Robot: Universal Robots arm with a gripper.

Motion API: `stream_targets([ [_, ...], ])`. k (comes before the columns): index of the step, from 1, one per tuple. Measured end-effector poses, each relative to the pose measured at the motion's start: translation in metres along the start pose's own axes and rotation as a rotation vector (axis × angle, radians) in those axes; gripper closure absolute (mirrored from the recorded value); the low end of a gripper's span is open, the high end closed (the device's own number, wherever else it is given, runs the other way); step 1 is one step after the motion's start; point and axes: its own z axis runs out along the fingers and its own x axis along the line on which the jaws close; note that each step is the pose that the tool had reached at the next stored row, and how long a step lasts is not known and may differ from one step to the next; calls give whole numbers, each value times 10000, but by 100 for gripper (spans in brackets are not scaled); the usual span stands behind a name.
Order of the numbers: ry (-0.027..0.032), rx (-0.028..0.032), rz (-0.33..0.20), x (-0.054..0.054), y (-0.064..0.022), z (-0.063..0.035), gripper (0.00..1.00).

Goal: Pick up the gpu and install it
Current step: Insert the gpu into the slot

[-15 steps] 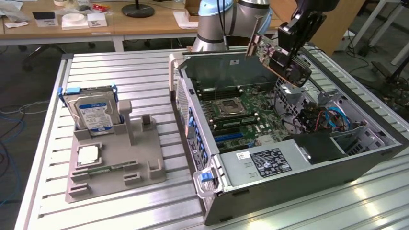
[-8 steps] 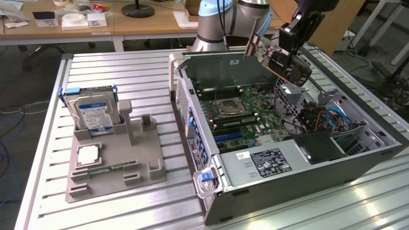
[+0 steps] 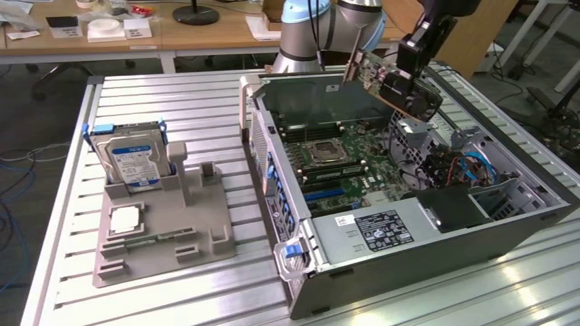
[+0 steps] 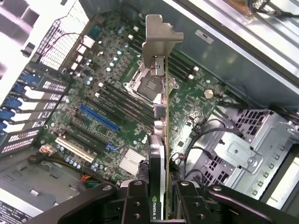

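The gpu (image 3: 390, 81), a green card with a black cooler and a silver end bracket, hangs tilted in the air above the open computer case (image 3: 534, 204). My gripper (image 3: 412, 58) is shut on its black cooler end. In the wrist view the gpu (image 4: 161, 116) appears edge-on, its silver bracket pointing away from me, held between my black fingers (image 4: 135, 200) of the gripper (image 4: 159, 205). Below it lies the green motherboard (image 4: 117, 107) with a blue slot (image 4: 98, 117) and a white slot (image 4: 74, 149).
A grey holder tray (image 3: 154, 238) on the slatted table holds a silver hard drive (image 3: 134, 159) with a blue-white label. A metal drive cage (image 4: 243, 149) and cables sit inside the case beside the motherboard. Desks with clutter stand behind.
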Motion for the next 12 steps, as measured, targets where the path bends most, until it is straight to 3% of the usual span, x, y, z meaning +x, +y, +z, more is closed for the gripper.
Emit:
stream_targets([
  [12, 36, -48, -830, -1, 1, 0, 73],
])
